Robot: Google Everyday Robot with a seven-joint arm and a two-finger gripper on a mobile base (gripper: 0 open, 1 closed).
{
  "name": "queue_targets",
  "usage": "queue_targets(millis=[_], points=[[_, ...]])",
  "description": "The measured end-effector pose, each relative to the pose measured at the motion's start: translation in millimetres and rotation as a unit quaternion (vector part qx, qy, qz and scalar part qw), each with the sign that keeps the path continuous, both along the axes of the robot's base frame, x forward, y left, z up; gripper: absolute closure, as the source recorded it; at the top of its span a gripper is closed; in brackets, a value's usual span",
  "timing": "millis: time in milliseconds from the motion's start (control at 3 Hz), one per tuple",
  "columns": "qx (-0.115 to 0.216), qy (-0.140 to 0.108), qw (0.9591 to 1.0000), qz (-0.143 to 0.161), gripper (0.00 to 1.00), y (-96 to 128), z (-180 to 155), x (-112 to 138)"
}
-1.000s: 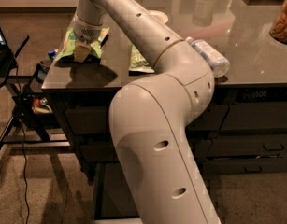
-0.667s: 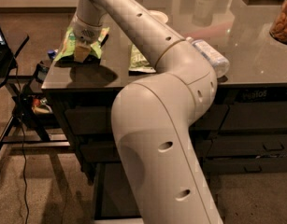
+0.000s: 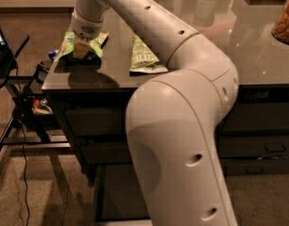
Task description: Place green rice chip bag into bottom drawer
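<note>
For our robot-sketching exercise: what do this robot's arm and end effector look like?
The arm is smooth, off-white and tubular, with bulky rounded joints, small dark holes and a thin tan seam ring. Its end effector, at the green rice chip bag on the counter, near its left corner, sits below a grey mesh collar.

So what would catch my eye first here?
The huge white arm fills the middle, bending up over the dark counter. Its hand is down on the bright green rice chip bag at the counter's left corner, with a flatter olive-green bag lying beside it.
</note>
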State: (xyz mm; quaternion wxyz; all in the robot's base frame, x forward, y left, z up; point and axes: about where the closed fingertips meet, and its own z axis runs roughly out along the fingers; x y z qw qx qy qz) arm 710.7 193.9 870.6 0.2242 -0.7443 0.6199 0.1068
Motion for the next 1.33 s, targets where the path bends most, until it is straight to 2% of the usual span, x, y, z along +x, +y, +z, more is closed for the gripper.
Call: queue_targets(millis=[1000, 1333], points=[[0.010, -0.053, 0.9985, 0.005, 1.00, -3, 37, -35], [0.025, -0.080, 0.9963, 0.023, 1.00, -3, 44, -63]])
